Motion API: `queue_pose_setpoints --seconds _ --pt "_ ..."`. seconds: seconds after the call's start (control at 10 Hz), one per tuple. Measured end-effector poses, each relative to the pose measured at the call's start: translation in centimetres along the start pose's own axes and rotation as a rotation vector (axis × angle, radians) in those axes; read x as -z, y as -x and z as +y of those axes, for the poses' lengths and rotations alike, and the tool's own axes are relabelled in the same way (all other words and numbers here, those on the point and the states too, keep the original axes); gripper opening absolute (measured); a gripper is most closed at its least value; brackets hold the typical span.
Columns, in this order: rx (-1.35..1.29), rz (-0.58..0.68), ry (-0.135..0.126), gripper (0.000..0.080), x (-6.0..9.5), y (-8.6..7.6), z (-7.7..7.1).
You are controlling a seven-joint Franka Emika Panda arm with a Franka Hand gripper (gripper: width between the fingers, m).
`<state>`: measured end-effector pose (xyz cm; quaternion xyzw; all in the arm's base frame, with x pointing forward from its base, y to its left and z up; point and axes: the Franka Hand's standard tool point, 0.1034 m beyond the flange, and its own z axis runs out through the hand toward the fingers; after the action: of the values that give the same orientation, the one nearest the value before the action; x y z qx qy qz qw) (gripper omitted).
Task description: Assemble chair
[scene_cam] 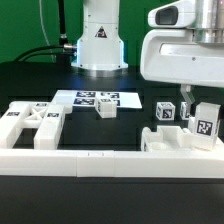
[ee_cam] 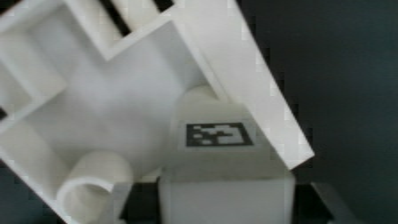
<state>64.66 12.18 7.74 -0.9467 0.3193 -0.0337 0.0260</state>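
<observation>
My gripper [scene_cam: 196, 100] hangs at the exterior view's right, shut on a blocky white chair piece [scene_cam: 206, 122] that bears square tags. It holds the piece upright over a notched white chair part [scene_cam: 172, 140] lying by the rail. In the wrist view, the held piece [ee_cam: 222, 198] fills the gap between my dark fingers [ee_cam: 315, 200], with the gripper [ee_cam: 222, 208] at the frame's edge. Beyond it lies a big white hollow slab [ee_cam: 169, 90] with a round peg [ee_cam: 86, 182]. Whether the held piece touches the slab is unclear.
A white framed chair part [scene_cam: 30, 122] lies at the exterior view's left. A small white block [scene_cam: 106, 111] and a tagged cube [scene_cam: 165, 111] sit mid-table. The marker board [scene_cam: 92, 98] lies before the robot base [scene_cam: 100, 40]. The long white border rail [scene_cam: 100, 160] runs along the front.
</observation>
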Motion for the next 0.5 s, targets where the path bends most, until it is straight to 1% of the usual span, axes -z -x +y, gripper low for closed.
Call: queue_pose_setpoints --seconds 0.3,0.4,0.5 --pt "-0.186 -0.005 -0.004 0.0287 -0.04 -0.03 0.04" --pt "-0.392 -0.013 -0.017 0.0287 -0.09 -0.01 0.07" --pt "-0.543 -0.02 -0.024 0.0287 -0.13 0.04 0.07"
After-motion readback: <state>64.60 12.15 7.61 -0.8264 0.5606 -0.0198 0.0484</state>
